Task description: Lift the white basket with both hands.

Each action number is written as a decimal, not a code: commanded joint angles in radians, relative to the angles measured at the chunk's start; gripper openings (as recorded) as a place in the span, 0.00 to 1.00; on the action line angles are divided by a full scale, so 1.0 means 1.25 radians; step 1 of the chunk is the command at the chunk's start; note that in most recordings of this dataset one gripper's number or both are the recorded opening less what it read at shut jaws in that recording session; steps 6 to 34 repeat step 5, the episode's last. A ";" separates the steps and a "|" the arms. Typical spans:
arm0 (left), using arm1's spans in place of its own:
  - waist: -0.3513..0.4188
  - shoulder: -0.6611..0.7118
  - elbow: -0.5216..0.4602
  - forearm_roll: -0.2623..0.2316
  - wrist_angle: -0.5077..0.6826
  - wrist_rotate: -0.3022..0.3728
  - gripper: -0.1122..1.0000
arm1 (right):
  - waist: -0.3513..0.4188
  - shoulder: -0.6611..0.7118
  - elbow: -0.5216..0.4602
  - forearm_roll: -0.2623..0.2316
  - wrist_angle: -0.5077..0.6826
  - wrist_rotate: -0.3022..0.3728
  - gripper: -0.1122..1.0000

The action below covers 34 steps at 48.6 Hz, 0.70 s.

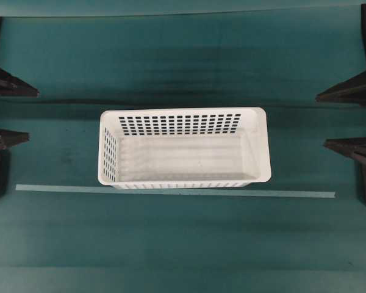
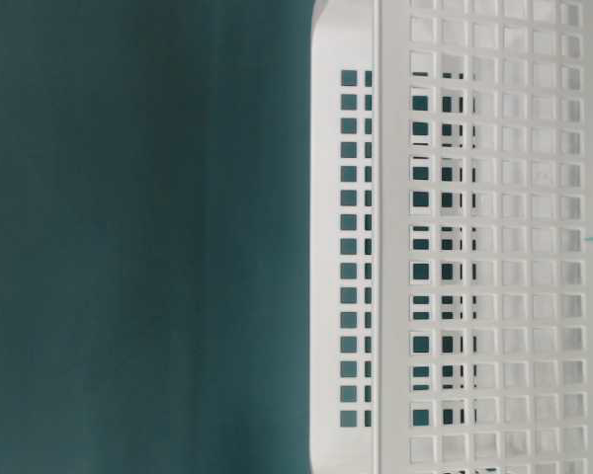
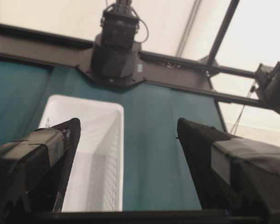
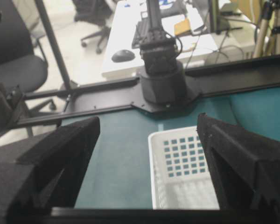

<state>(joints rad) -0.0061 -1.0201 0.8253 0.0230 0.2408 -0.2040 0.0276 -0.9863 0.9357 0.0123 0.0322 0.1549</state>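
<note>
White basket (image 1: 184,148) rests upright on green tabletop (image 1: 171,244), near table centre, long side just beyond pale tape strip (image 1: 171,191). Basket interior holds nothing. Left gripper (image 1: 21,113) at table's left edge, well apart from basket; jaws spread wide, holding nothing. Right gripper (image 1: 329,119) at right edge, well apart from basket; jaws spread wide, holding nothing. Both grippers point toward basket ends.

The white basket (image 1: 184,146) sits upright and empty on the green tabletop (image 1: 171,244), its long sides running across the overhead view. It is rectangular, with a rolled rim, walls pierced by rows of small rectangular holes, and a solid floor. Its near long side lies just beside a pale tape strip (image 1: 293,194).
</note>
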 commanded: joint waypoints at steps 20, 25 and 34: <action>-0.002 0.011 -0.009 0.004 -0.007 0.000 0.91 | 0.001 0.021 -0.004 0.000 -0.002 0.000 0.91; -0.002 0.011 -0.009 0.004 -0.007 0.000 0.91 | 0.001 0.021 -0.004 0.000 -0.002 0.000 0.91; -0.002 0.011 -0.009 0.004 -0.007 0.000 0.91 | 0.001 0.021 -0.004 0.000 -0.002 0.000 0.91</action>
